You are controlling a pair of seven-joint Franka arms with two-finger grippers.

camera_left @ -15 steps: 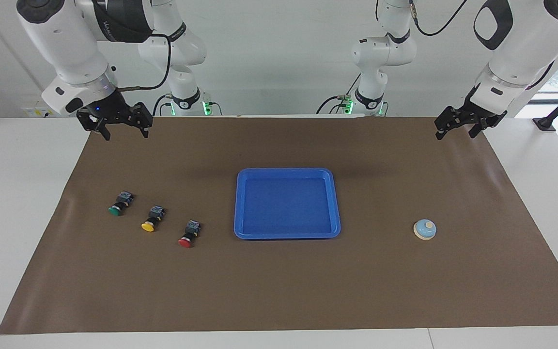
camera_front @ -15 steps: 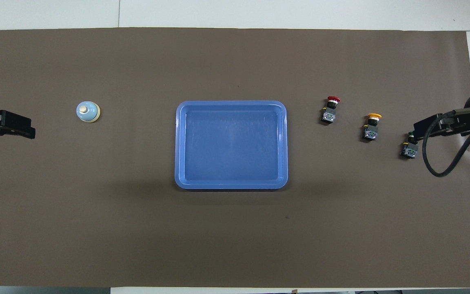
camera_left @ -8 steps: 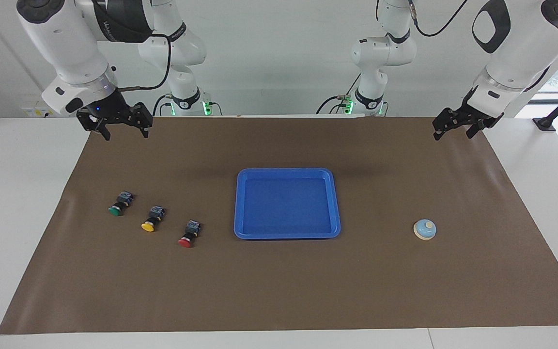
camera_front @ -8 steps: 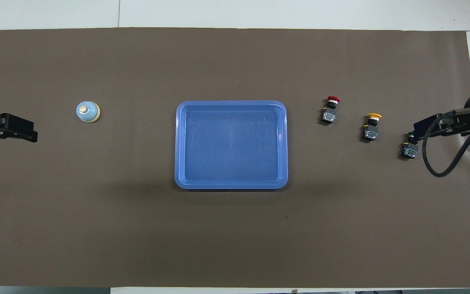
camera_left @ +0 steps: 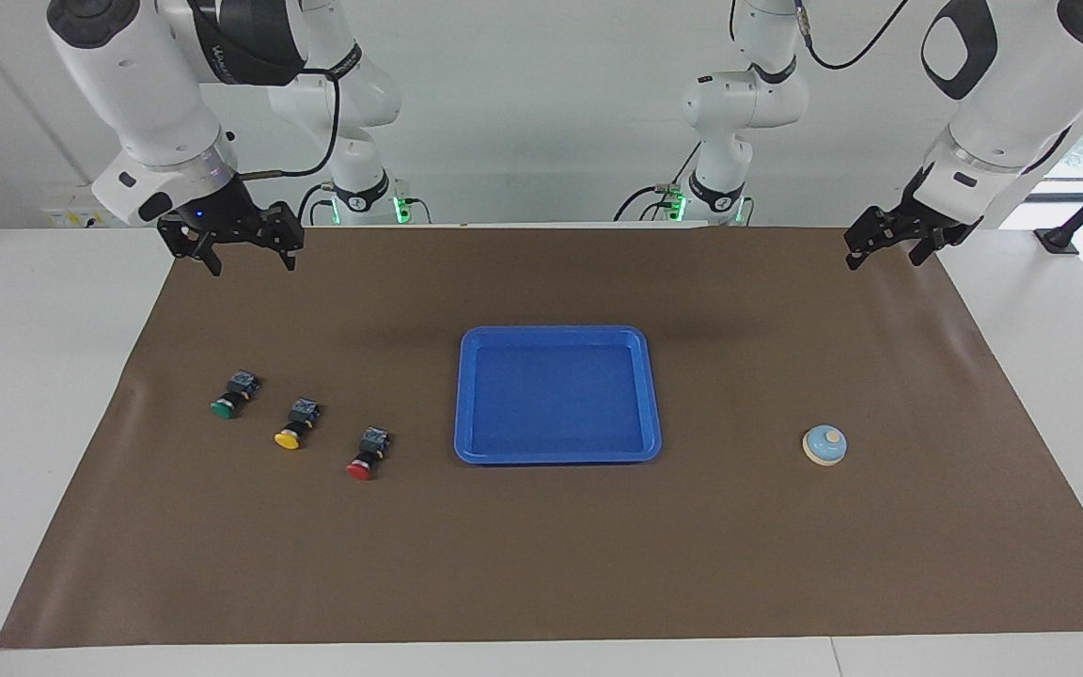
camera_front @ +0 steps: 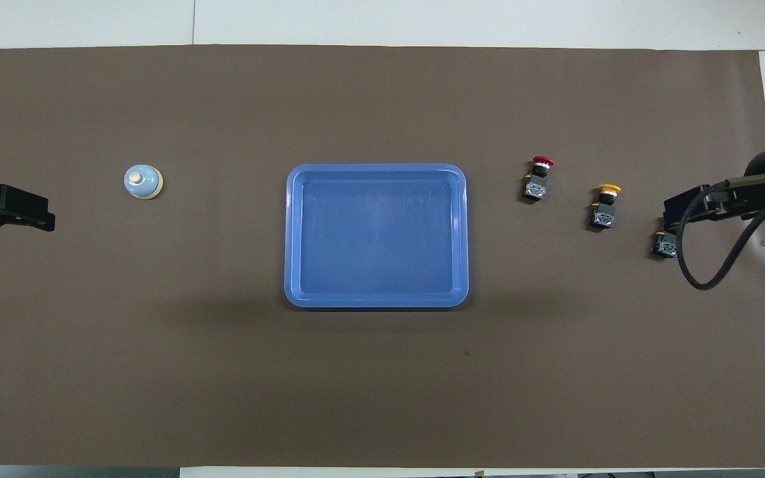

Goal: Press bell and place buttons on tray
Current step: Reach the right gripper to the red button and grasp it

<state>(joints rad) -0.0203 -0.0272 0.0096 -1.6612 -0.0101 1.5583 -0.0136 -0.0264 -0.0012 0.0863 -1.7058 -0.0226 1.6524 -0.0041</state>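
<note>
Both arms are raised at the robots' edge of the brown mat (camera_left: 541, 564), neither near its work. The left gripper (camera_left: 897, 244) hangs over the mat's corner at the left arm's end, jaws wide apart and holding nothing. The right gripper (camera_left: 239, 246) hangs over the corner at the right arm's end, likewise spread and empty.

Over the last second the right gripper has edged slightly toward the middle of the table; the left has shifted only a little. Nothing on the table has moved.

The bell (camera_left: 824, 445) stands unpressed toward the left arm's end. The green button (camera_left: 227, 399), yellow button (camera_left: 293, 428) and red button (camera_left: 364, 457) lie in a slanting row toward the right arm's end, beside the tray (camera_left: 557, 456), which holds nothing.

Judgement: the task is at its very start, approach barely begun
</note>
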